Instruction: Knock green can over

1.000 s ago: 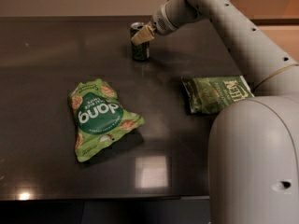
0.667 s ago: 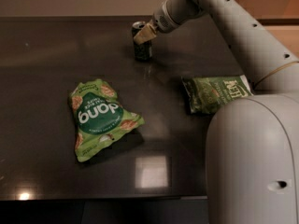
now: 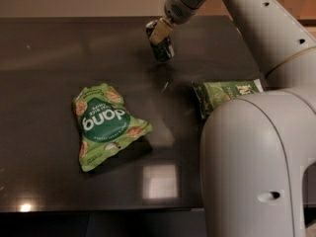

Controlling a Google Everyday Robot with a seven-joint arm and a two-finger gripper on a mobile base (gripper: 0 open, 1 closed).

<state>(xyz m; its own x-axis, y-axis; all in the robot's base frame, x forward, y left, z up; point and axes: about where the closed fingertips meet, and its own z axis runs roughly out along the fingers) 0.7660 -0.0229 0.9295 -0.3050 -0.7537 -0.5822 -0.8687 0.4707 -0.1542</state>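
The green can [image 3: 163, 50] is at the back middle of the dark table [image 3: 44, 73]. It is small, dark green with a silver rim, and it leans with its top toward the upper left. My gripper [image 3: 160, 32] comes in from the upper right and is at the can's upper part, touching it. The gripper covers part of the can's top.
A bright green snack bag [image 3: 107, 124] lies flat at the front left. A darker green chip bag [image 3: 224, 92] lies flat to the right, partly behind my arm's pale body [image 3: 256, 157], which fills the lower right. The table's front edge runs along the bottom.
The can has shifted a little to the right and now leans, where it stood more upright before. My gripper has moved with it, staying at its top.
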